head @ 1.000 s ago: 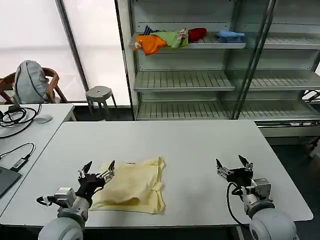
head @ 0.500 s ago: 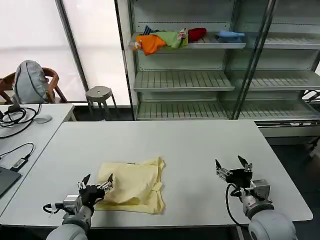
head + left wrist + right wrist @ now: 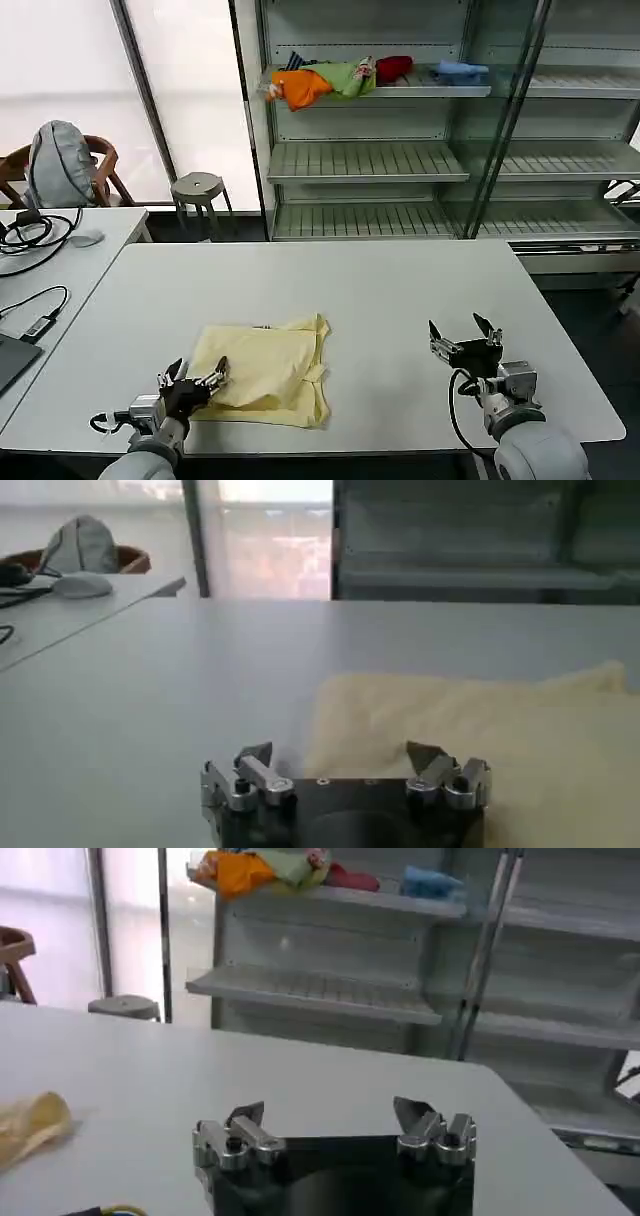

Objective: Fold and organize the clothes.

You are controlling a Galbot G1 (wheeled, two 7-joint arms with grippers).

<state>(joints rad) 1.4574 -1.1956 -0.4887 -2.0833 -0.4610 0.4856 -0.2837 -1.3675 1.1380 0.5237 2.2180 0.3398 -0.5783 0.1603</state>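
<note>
The clothes are one pale yellow T-shirt (image 3: 265, 370), folded into a rough rectangle on the grey table (image 3: 380, 290), left of centre near the front edge. My left gripper (image 3: 198, 372) is open at the shirt's front left corner, low over the table, with nothing between its fingers. From the left wrist, the T-shirt (image 3: 480, 740) lies just beyond the open left gripper (image 3: 340, 755). Far to the right, my right gripper (image 3: 464, 335) is open over bare table, holding nothing. The right wrist view shows the open right gripper (image 3: 330, 1116) and a bit of the T-shirt (image 3: 30, 1123) at the edge.
A second table (image 3: 50, 250) at the left carries cables and a mouse. Behind it stands a chair with a grey backpack (image 3: 62, 165). A stool (image 3: 198, 188) and metal shelving (image 3: 400, 160) with coloured cloth (image 3: 330, 80) stand beyond the table's far edge.
My left gripper has drawn back toward the table's front edge and dropped lower, ending at the shirt's front left corner. The right gripper has hardly moved. The shirt lies as before.
</note>
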